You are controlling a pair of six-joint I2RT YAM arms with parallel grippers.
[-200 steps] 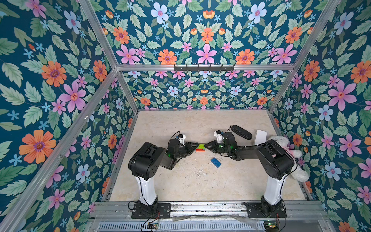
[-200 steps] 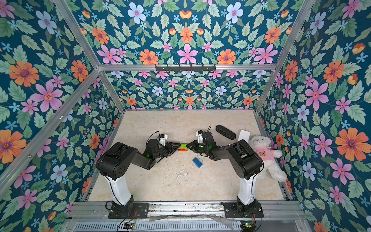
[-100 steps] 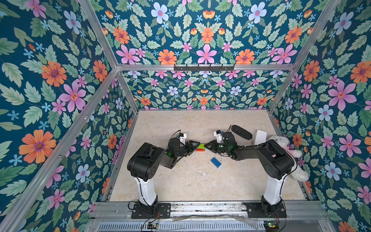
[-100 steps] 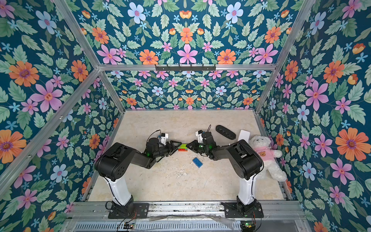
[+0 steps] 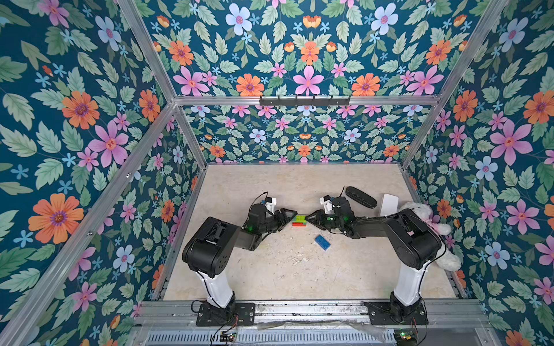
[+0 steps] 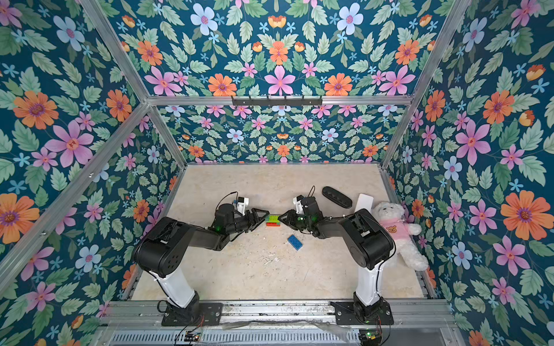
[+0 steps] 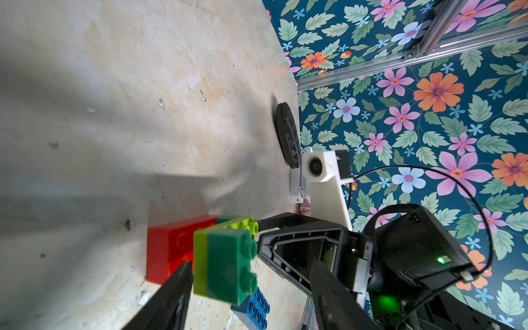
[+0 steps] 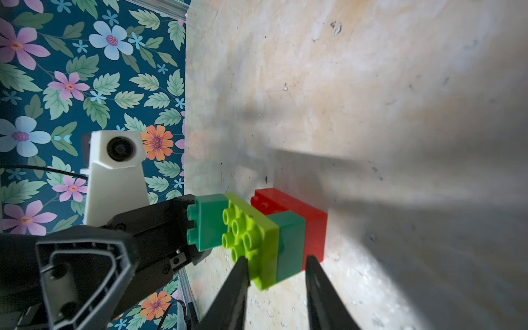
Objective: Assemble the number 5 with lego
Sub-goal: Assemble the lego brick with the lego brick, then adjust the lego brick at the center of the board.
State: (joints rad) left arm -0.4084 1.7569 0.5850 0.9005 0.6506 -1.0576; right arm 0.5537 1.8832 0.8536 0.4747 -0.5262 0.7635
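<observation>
Floral walls w/ alu frame, beige floor.

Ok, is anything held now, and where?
Left gripper holds nothing. Right gripper fingers flank the red, lime and green brick stack; grip cannot be told.

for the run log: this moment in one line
lego stack: upright on table | left gripper: open | right gripper: open at stack | blue brick: loose

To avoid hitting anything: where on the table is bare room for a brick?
Free: the strip of table along the back wall; the area between blue brick and front rail. Crowded: around the lego stack; beside black case and teddy bear.
</observation>
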